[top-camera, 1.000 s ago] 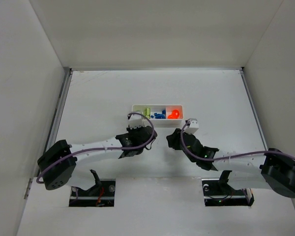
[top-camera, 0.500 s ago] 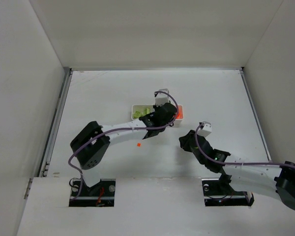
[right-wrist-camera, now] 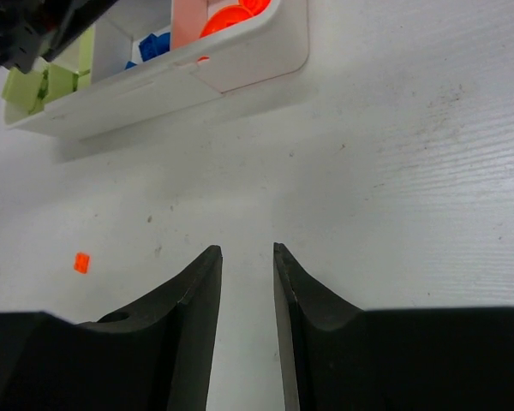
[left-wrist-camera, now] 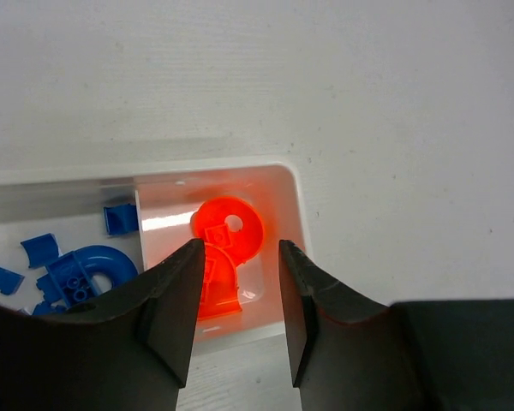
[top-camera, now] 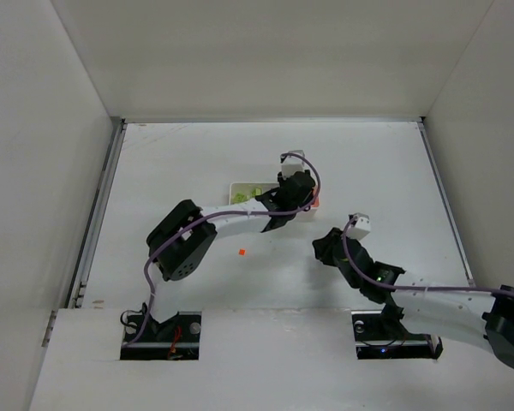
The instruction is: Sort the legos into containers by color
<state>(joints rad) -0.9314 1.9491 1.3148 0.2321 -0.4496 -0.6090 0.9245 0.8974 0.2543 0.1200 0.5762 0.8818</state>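
The white tray (top-camera: 236, 187) sits mid-table, with green legos (top-camera: 247, 196) in its left compartment. My left gripper (top-camera: 298, 199) hovers over the tray's right end and hides the other compartments from above. In the left wrist view this gripper (left-wrist-camera: 240, 247) is open and empty above the orange-red legos (left-wrist-camera: 230, 235) in the end compartment, with blue legos (left-wrist-camera: 75, 271) in the one beside it. A tiny orange-red lego (top-camera: 241, 252) lies loose on the table, also in the right wrist view (right-wrist-camera: 81, 262). My right gripper (top-camera: 327, 249) (right-wrist-camera: 245, 249) is open and empty, low over the table.
The white table is boxed in by walls at the left, back and right. The right wrist view shows the tray's front wall (right-wrist-camera: 180, 81) ahead of that gripper, and the left arm's dark body (right-wrist-camera: 34, 26) above the tray's left part.
My left arm has swung from near the table's front up over the tray's right end. The loose orange-red lego now shows on the table. My right gripper drew back a little to the right.
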